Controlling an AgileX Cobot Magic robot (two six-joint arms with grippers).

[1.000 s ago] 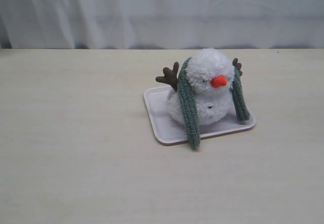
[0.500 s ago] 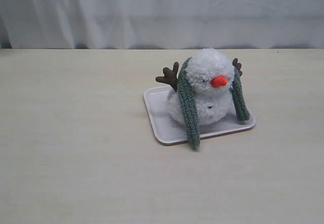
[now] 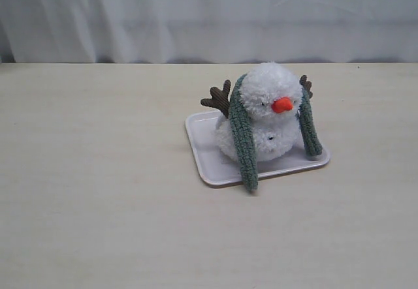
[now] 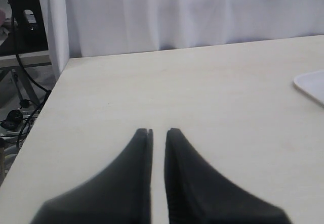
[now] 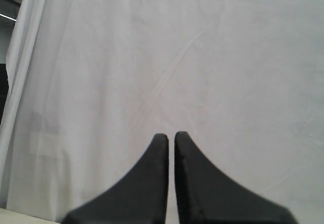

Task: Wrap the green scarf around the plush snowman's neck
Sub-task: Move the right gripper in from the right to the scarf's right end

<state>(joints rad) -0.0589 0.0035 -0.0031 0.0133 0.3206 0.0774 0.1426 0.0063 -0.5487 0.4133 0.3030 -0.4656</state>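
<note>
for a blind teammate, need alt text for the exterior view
A white plush snowman sits on a pale tray on a light table, with a green scarf hanging loose down both sides of its head. A white curtain hangs behind.

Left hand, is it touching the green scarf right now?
Apart. Exterior view shows the green scarf draped on the plush snowman with no hand near; left hand is over the table.

Soft, even light; left gripper [image 4: 159, 131] blurred close-up.
</note>
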